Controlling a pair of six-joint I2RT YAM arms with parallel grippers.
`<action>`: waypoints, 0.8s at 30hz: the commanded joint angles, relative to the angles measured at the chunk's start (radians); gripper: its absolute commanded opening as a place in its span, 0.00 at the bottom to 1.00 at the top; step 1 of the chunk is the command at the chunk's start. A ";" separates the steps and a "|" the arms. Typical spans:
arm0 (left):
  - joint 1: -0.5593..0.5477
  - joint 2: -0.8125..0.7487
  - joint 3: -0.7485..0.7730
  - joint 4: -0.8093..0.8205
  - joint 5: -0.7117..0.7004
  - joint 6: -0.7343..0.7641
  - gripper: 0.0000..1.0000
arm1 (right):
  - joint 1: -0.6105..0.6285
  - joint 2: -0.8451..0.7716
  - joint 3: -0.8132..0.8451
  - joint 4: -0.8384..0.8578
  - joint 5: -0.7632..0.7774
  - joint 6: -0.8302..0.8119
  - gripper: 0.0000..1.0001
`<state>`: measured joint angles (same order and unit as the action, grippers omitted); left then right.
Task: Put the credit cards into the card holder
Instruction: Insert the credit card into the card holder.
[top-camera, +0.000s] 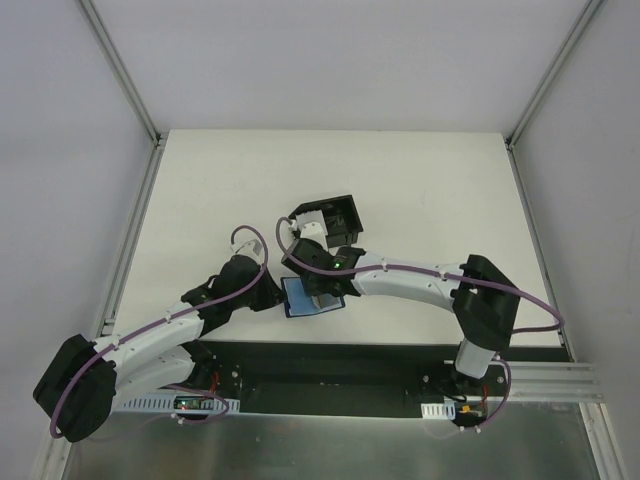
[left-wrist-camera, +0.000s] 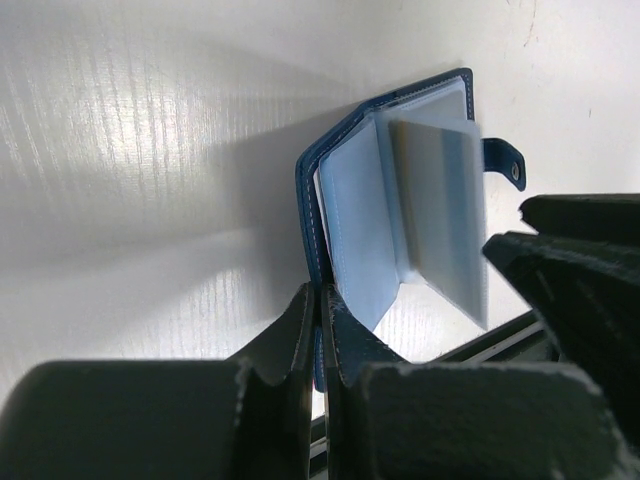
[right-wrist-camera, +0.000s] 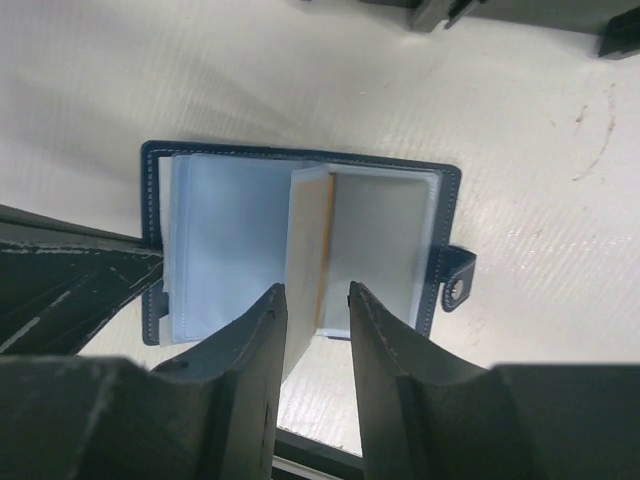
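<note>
The dark blue card holder (top-camera: 298, 299) lies open on the table near its front edge, its clear inner sleeves fanned out (right-wrist-camera: 220, 240). My left gripper (left-wrist-camera: 320, 300) is shut on the edge of the holder's blue cover (left-wrist-camera: 312, 200); in the top view it (top-camera: 278, 297) is at the holder's left side. My right gripper (right-wrist-camera: 317, 300) is partly closed just above the holder, in the top view (top-camera: 325, 296) over its right half. A pale credit card (right-wrist-camera: 310, 240) stands on edge in the sleeves between the right fingers, close to the left one. The card also shows in the left wrist view (left-wrist-camera: 445, 210).
A black open-topped box (top-camera: 342, 218) with pale contents (top-camera: 308, 222) stands just behind the holder. The holder's snap tab (right-wrist-camera: 457, 288) sticks out on its right side. The table's front edge with a black rail (top-camera: 330, 358) is right next to the holder.
</note>
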<state>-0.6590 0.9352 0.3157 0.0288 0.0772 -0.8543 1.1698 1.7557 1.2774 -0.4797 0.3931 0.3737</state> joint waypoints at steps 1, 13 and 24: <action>0.007 -0.007 -0.012 0.014 0.001 0.004 0.00 | -0.028 -0.077 -0.042 -0.016 0.021 0.011 0.34; 0.007 0.031 -0.012 0.016 -0.016 0.009 0.00 | -0.094 -0.157 -0.158 0.003 0.007 0.033 0.34; 0.018 0.105 0.026 0.034 -0.024 0.029 0.00 | -0.294 -0.173 -0.021 0.116 -0.258 -0.127 0.51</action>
<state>-0.6586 1.0115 0.3134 0.0475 0.0677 -0.8494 0.9401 1.5578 1.1500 -0.4225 0.2630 0.3168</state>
